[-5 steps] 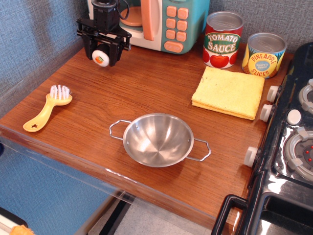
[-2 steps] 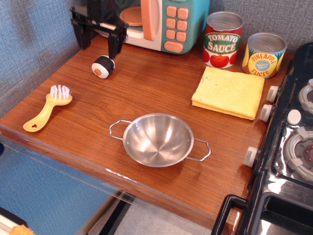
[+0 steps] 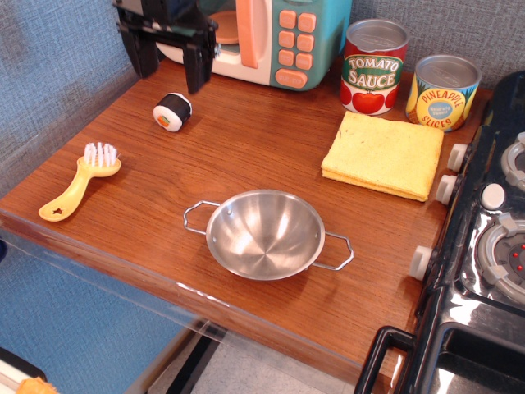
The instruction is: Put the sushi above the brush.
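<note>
The sushi [image 3: 171,111] lies on the wooden counter, a small black roll with a white ring and orange centre facing the camera. It sits beyond and to the right of the yellow brush [image 3: 79,181], which lies near the left edge with its white bristles toward the back. My gripper [image 3: 170,68] hangs above and behind the sushi at the top left, open and empty, its two black fingers spread apart.
A steel bowl [image 3: 265,234] with wire handles sits mid-front. A yellow cloth [image 3: 383,153], a tomato sauce can [image 3: 373,66] and a pineapple can [image 3: 443,91] are at the back right. A toy microwave [image 3: 271,37] stands behind my gripper. A stove [image 3: 492,246] borders the right.
Earlier my gripper held the sushi above the counter. It let go, the sushi now rests on the wood, and my gripper has risen up and back, open.
</note>
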### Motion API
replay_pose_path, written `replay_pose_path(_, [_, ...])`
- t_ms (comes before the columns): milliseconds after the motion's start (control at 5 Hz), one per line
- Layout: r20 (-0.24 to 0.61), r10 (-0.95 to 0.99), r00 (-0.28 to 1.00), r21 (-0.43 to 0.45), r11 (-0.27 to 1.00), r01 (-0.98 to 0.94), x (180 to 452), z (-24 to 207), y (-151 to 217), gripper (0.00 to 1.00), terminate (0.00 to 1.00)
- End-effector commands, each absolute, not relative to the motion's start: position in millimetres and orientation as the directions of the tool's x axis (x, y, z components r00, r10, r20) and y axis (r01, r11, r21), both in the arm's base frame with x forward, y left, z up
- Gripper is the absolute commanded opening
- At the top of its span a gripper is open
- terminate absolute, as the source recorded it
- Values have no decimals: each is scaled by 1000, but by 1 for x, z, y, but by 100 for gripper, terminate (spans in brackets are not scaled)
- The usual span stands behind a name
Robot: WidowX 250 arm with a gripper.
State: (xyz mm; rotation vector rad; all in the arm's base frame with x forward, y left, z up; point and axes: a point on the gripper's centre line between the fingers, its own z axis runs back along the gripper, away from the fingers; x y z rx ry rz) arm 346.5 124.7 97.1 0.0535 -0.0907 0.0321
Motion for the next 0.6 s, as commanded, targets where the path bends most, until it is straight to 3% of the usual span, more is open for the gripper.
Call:
replay_pose_path(0, [147,-40,988,174,985,14,337,114,118,100,0])
replay_pose_path(200, [147,-40,988,174,985,14,337,114,118,100,0])
replay_pose_path(400, [147,-40,988,174,985,14,337,114,118,100,100])
